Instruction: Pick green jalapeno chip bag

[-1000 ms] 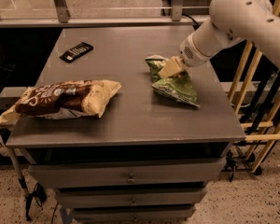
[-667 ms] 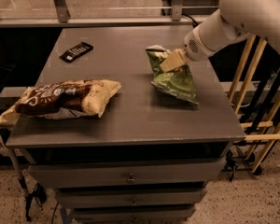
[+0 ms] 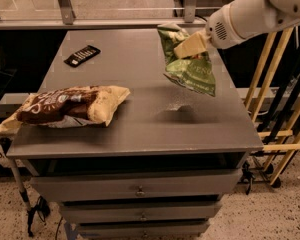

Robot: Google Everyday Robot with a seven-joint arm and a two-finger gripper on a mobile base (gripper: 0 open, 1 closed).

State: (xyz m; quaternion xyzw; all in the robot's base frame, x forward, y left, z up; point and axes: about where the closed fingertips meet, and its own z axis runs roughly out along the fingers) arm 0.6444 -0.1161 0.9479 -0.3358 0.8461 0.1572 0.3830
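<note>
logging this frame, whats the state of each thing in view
green jalapeno chip bag: in the air, off the table, hanging from the gripper
gripper: above the table's right side, shut on the bag's upper part
brown-and-cream bag: lying flat, front left of the table
black snack bar: lying flat, back left
drawers: shut

Green jalapeno chip bag (image 3: 194,75): small, flat, crinkly, green with pale lettering across its lower half. It hangs in the air over the far-right part of the grey cabinet top (image 3: 140,74), not touching it. Tilted: top edge up and to the left, bottom corner down to the right. Gripper (image 3: 190,44) sits at the bag's upper middle, cream fingers clamped on it from the right. The bag's shadow falls on the top just beneath.
</note>
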